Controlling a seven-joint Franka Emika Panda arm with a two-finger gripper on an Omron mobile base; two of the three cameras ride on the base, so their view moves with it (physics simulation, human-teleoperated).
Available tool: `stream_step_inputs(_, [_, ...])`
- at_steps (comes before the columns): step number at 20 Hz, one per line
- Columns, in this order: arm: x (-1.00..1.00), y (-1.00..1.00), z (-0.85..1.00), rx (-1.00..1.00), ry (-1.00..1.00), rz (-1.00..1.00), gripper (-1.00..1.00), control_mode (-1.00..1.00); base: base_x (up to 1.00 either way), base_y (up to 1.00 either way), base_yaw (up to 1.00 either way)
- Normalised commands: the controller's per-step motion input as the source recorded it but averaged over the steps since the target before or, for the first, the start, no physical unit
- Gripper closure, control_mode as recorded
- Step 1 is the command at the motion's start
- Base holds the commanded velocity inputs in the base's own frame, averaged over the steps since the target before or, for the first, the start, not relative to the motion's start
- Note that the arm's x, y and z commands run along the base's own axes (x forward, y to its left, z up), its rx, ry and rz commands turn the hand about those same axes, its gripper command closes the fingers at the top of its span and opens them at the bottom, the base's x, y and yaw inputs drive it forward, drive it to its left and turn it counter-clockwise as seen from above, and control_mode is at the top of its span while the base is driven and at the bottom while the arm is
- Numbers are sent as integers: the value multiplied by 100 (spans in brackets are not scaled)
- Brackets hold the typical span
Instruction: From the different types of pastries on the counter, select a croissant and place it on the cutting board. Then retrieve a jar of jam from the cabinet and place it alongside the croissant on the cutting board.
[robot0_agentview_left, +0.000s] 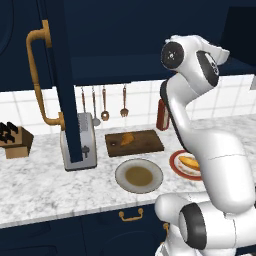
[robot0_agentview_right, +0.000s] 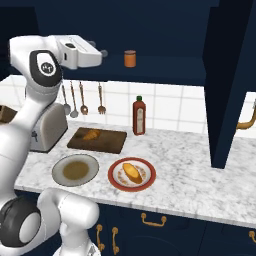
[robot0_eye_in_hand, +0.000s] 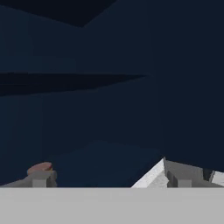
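Observation:
The croissant lies on the dark wooden cutting board, also seen as the croissant on the cutting board. The orange jar of jam stands upright on the shelf of the open navy cabinet. My gripper is raised to shelf height, a short way left of the jar and not touching it. In the hand view the gripper is open and empty, facing the dark cabinet interior. A small reddish round bit shows just above the left fingertip.
The longer yellow pastry rests on a red-rimmed plate on the counter. A grey plate, a tall red bottle, a toaster and a knife block stand nearby. Open cabinet doors flank the arm.

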Motion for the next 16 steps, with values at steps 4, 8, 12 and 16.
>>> stream_step_inputs(4, [0, 0, 0, 0, 4, 2, -100, -100, 0, 0, 0])
stream_step_inputs(8, [26, 9, -1, 0, 16, 21, -100, -100, 0, 0, 0])
stream_step_inputs(12, [4, 0, -4, 0, 3, 8, -100, -100, 0, 0, 0])
stream_step_inputs(16, [39, 0, -51, 3, 5, 13, -100, -100, 0, 0, 0])
